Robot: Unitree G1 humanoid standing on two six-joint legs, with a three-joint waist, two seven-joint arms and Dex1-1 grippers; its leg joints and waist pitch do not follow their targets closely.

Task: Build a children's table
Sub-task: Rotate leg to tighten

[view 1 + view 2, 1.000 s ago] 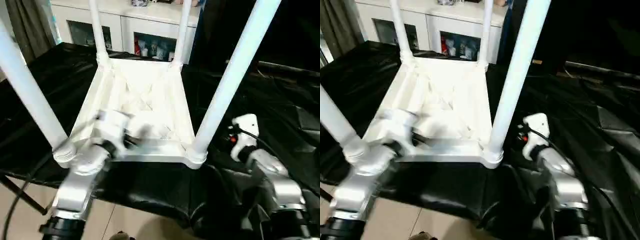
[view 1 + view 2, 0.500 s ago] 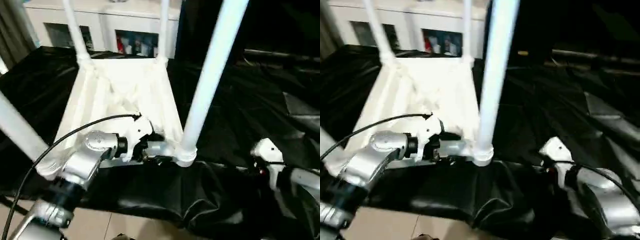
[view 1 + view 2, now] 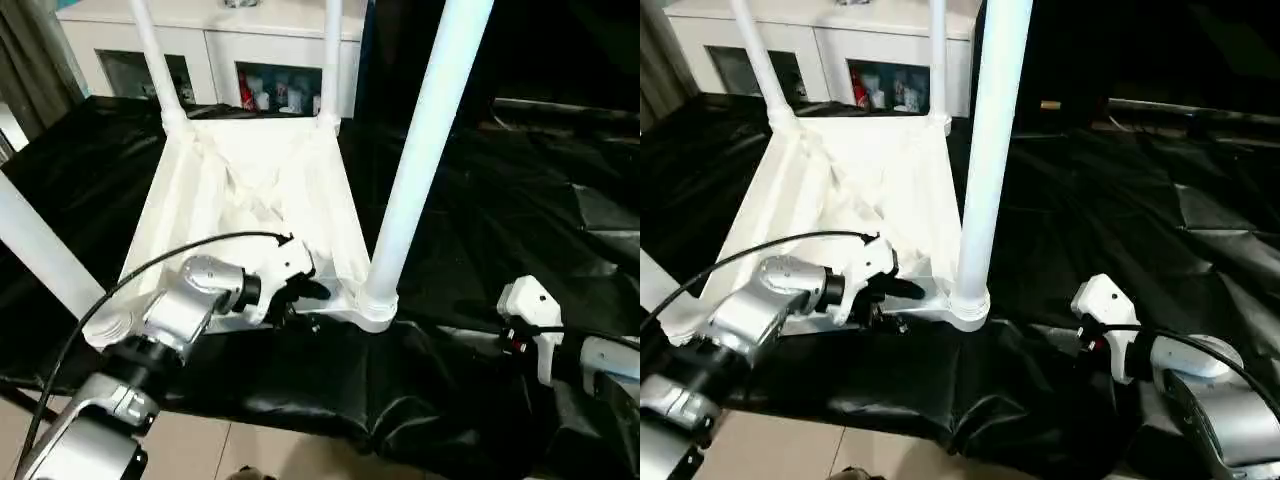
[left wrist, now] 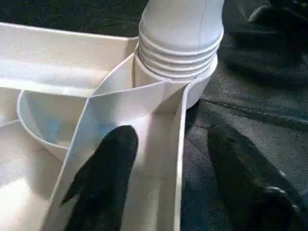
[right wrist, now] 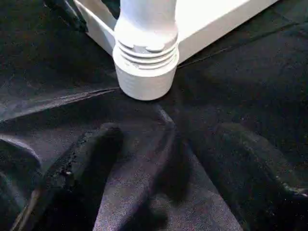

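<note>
The children's table lies upside down on the black cloth, its white tabletop showing the ribbed underside. Four white legs stand up from the corner sockets, the near right leg tallest in view. My left gripper is at the near rim beside that leg's socket. It is open, astride the rim wall: one finger is inside the tabletop and the other is outside over the cloth. My right gripper hovers open over the cloth, facing the same socket from the right, a short way off.
The black-draped work table stretches far to the right with folds in the cloth. Its front edge runs close below the tabletop, with tan floor beyond. A white cabinet stands behind. A black cable loops from my left wrist.
The camera has shifted. My left gripper has moved right along the near rim to the corner socket, and its fingers have come closer together. My right gripper has drawn back from the leg.
</note>
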